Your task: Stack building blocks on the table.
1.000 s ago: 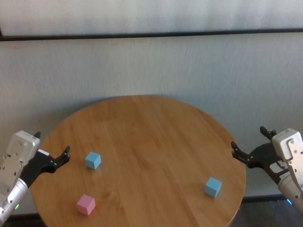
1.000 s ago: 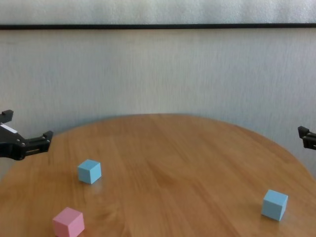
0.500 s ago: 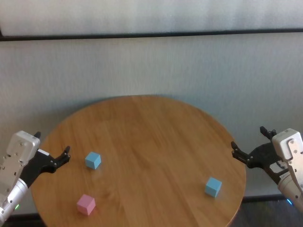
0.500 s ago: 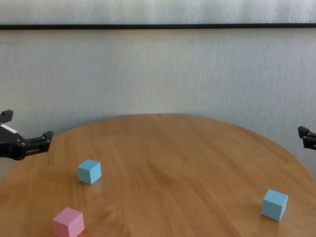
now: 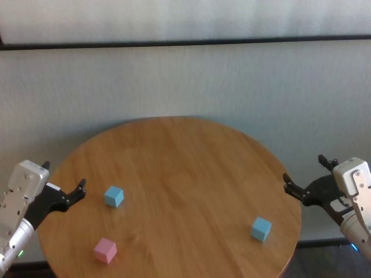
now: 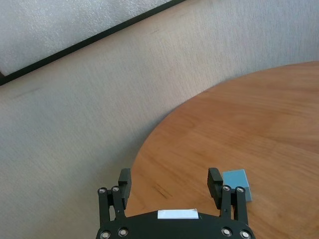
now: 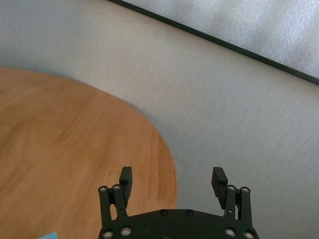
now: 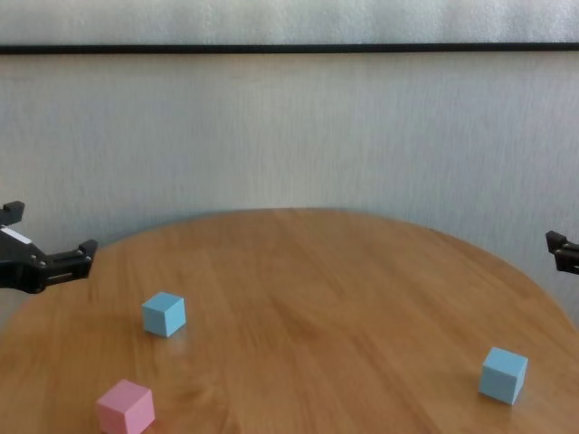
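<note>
Head view shows three blocks apart on the table (image 5: 185, 168): pink cube (image 5: 105, 250), left blue cube (image 5: 114, 196), right blue cube (image 5: 261, 228); left gripper (image 5: 62, 180) and right gripper (image 5: 306, 174) hover empty, fingers spread, at opposite edges

The desk (image 5: 185, 168) is bare across its middle and far edge, so an end effector could cross there freely. Only three cubes stand in the way: a blue cube (image 5: 113, 196) near the left edge, a pink cube (image 5: 105, 250) by the near-left edge, and another blue cube (image 5: 261, 228) near the right edge, all well apart with open lanes between.
</note>
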Robot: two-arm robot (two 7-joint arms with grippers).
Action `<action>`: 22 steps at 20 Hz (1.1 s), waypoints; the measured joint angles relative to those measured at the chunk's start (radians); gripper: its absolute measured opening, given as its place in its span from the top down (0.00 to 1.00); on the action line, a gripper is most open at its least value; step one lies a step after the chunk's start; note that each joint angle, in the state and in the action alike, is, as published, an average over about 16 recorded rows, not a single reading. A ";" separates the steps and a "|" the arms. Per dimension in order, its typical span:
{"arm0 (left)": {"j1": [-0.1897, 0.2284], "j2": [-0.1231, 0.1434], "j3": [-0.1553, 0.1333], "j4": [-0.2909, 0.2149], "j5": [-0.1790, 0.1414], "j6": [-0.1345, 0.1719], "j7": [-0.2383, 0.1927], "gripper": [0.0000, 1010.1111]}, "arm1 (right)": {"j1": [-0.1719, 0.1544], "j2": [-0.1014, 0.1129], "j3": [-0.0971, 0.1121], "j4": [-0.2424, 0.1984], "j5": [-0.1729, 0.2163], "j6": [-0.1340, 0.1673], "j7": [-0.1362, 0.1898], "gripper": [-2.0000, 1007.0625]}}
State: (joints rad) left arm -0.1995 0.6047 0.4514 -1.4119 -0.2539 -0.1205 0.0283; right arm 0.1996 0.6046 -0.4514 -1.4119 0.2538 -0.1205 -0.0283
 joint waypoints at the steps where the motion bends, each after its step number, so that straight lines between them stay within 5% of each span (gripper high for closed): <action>1: 0.000 0.000 0.000 0.000 0.000 0.000 0.000 0.01 | 0.000 0.000 0.000 0.000 0.000 0.000 0.000 0.00; 7: 0.002 0.004 -0.001 -0.004 -0.004 0.003 -0.015 0.01 | 0.000 0.000 0.000 0.000 0.000 0.000 0.000 0.00; 12: 0.019 0.032 -0.011 -0.033 -0.038 0.028 -0.077 0.01 | 0.000 0.000 0.000 0.000 0.000 0.000 0.000 0.00; 17: 0.048 0.083 -0.035 -0.092 -0.109 0.101 -0.170 0.01 | 0.000 0.000 0.000 0.000 0.000 0.000 0.000 0.00; 22: 0.083 0.141 -0.066 -0.173 -0.203 0.213 -0.272 0.01 | 0.000 0.000 0.000 0.000 0.000 0.000 0.000 0.00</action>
State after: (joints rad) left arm -0.1164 0.7458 0.3857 -1.5852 -0.4572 0.0921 -0.2434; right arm 0.1996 0.6046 -0.4514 -1.4118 0.2538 -0.1204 -0.0283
